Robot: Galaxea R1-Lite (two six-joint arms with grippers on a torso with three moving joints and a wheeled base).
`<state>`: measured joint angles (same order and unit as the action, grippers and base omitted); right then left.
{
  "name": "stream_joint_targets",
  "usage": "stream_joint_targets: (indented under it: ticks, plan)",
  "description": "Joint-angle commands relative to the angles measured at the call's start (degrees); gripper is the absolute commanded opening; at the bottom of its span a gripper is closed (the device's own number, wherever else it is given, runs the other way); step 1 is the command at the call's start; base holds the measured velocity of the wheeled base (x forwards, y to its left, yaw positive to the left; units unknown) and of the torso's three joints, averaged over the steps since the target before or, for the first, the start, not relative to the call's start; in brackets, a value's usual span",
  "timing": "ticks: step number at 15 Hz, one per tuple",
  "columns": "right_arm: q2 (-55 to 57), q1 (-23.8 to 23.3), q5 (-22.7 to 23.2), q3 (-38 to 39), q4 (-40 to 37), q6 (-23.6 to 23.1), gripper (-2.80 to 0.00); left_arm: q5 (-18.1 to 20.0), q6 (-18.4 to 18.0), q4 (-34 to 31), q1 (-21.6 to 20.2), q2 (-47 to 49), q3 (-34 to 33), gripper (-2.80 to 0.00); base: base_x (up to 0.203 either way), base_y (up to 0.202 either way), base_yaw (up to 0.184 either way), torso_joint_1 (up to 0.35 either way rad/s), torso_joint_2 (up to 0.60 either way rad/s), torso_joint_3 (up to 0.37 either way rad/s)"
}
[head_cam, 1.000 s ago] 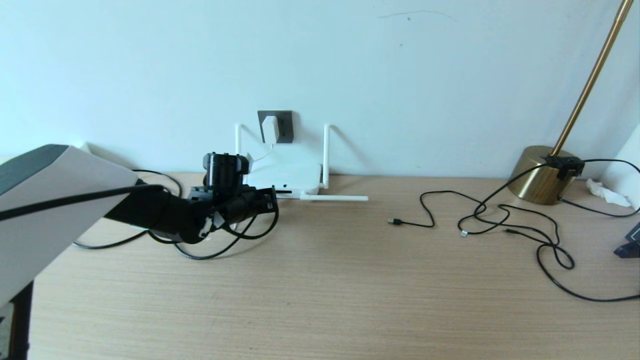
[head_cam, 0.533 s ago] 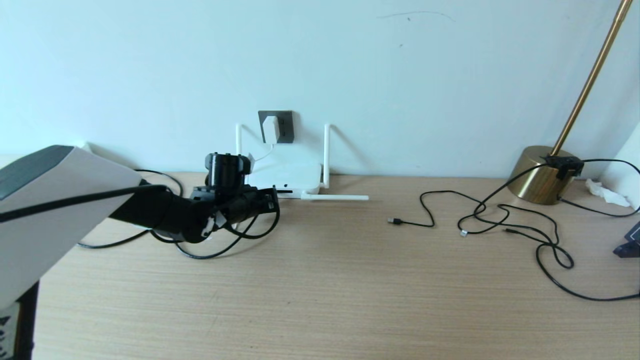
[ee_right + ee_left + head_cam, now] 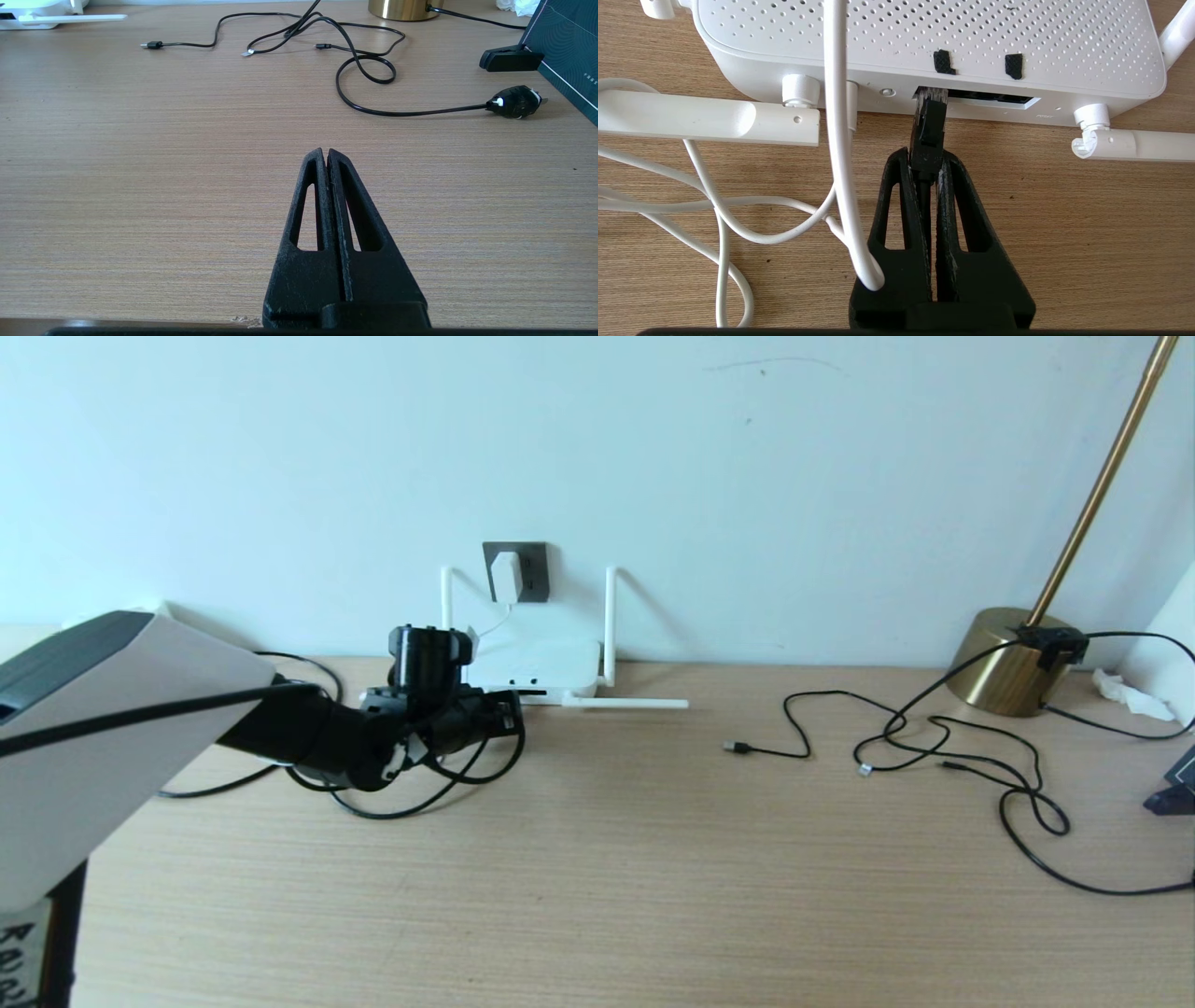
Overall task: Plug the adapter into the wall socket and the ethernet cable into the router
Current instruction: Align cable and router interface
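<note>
One router [image 3: 537,669], four antennas: two upright, two lying flat. One adapter [image 3: 505,577] in one wall socket [image 3: 532,569]. One ethernet cable [image 3: 927,140]. One brass lamp [image 3: 1013,658]. Thin black cables [image 3: 934,747]: perhaps three, tangled. Two grippers.

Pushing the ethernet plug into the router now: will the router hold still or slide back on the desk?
It may well slide. The router looks like a thin, perforated plastic shell, so probably light, and rests on smooth wood. The left gripper pushes the ethernet cable level at its face. The wall close behind it in the head view should limit travel.
</note>
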<state>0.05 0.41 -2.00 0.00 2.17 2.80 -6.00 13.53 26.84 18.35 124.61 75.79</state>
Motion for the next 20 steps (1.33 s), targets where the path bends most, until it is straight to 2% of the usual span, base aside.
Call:
stream_joint_targets:
  ticks: [1,20]
  plan:
    - [0.04,0.02,-0.02,0.62,0.03,0.01,-2.8,0.02,0.09,0.14,0.19,0.1,-0.03,-2.8,0.0,0.0,0.0,0.0,0.0,0.0]
    - [0.04,0.02,-0.02,0.62,0.03,0.01,-2.8,-0.07,0.0,-0.21,0.55,0.19,1.4,-2.8,0.0,0.0,0.0,0.0,0.0,0.0]
